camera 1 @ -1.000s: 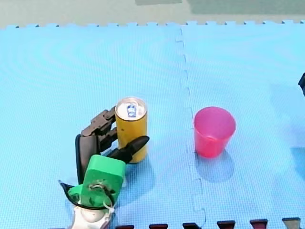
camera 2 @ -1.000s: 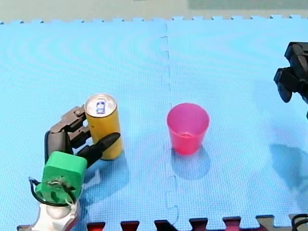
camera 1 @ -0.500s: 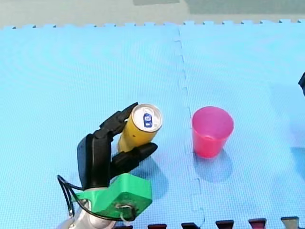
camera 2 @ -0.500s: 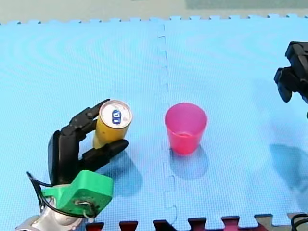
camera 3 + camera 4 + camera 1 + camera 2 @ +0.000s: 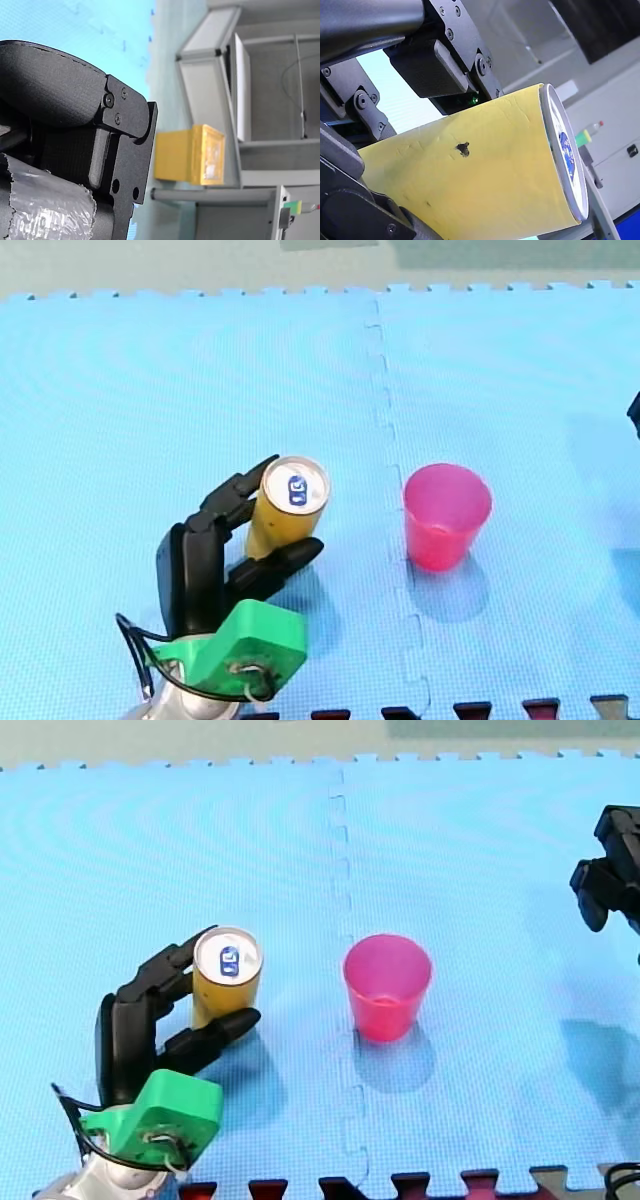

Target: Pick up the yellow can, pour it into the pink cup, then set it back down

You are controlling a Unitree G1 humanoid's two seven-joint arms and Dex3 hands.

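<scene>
My left hand [image 5: 290,508] is shut on the yellow can [image 5: 280,520], which is tilted, its silver top leaning toward the pink cup [image 5: 447,515]. Dark fingers [image 5: 150,982] wrap its far side and the thumb [image 5: 215,1032] presses its near side. The second wrist view shows the can [image 5: 485,165] close up, lying between black finger links [image 5: 435,70]. The cup [image 5: 387,985] stands upright to the right of the can, with a gap between them. My right hand [image 5: 610,870] is at the far right edge, away from both.
Everything sits on a blue foam mat [image 5: 150,390] with a jigsaw seam [image 5: 385,420] running front to back just left of the cup. A green mount [image 5: 245,640] sits on my left wrist. A yellow box [image 5: 187,155] and grey shelving lie beyond the mat.
A second ago the can stood upright on the mat in my left hand's grasp. It has since been tilted, and in the last half second drifted slightly left.
</scene>
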